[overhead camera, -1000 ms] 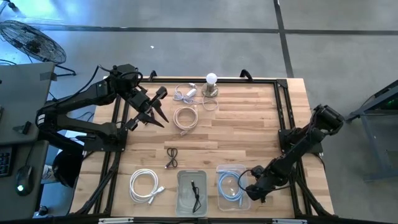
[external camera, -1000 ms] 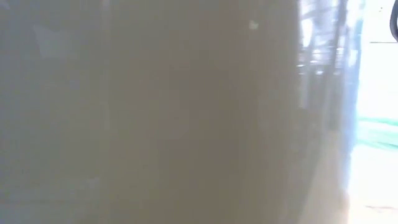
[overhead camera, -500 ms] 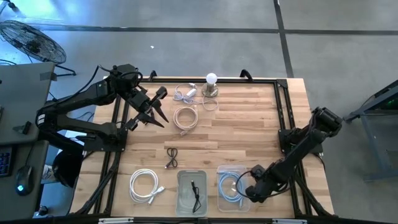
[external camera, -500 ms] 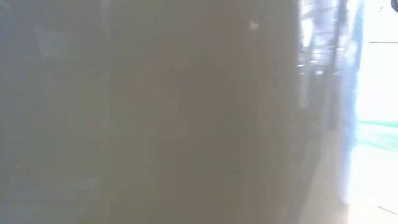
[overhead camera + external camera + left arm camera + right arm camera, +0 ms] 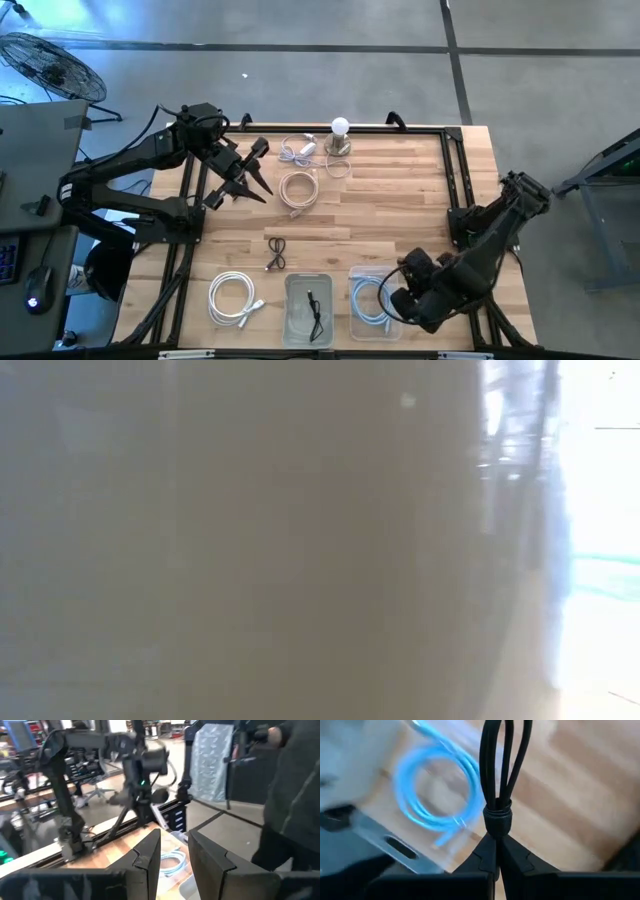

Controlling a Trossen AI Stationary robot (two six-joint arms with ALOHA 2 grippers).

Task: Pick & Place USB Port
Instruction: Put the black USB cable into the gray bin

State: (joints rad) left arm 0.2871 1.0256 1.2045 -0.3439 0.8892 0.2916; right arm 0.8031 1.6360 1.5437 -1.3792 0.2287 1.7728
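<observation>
**A:** Starting at the left, what was the left gripper (image 5: 247, 172) doing?

**B:** It hung above the table's (image 5: 400, 200) far left part, beside a beige cable coil (image 5: 298, 190), with its fingers (image 5: 149, 857) spread apart and nothing between them.

**A:** And toward the middle?

**B:** A small white cable (image 5: 296, 151) and a lamp with a white bulb (image 5: 341, 127) stood at the far edge. A little black cable (image 5: 276, 252) lay loose on the wood. Along the near edge sat a white cable coil (image 5: 232, 297), then a clear tray (image 5: 294, 287) holding another black cable (image 5: 314, 313).

**A:** And on the right?

**B:** A second clear tray (image 5: 358, 272) held a blue cable (image 5: 436, 790). The right gripper (image 5: 403, 297) was at that tray's right side. Its wrist view showed the fingers pinched tight on a bundled black cable (image 5: 498, 775), clamped just under the band around it, with the loops standing up over the wood beside the blue coil.

**A:** The low view?

**B:** A blur; nothing could be made out there.
</observation>
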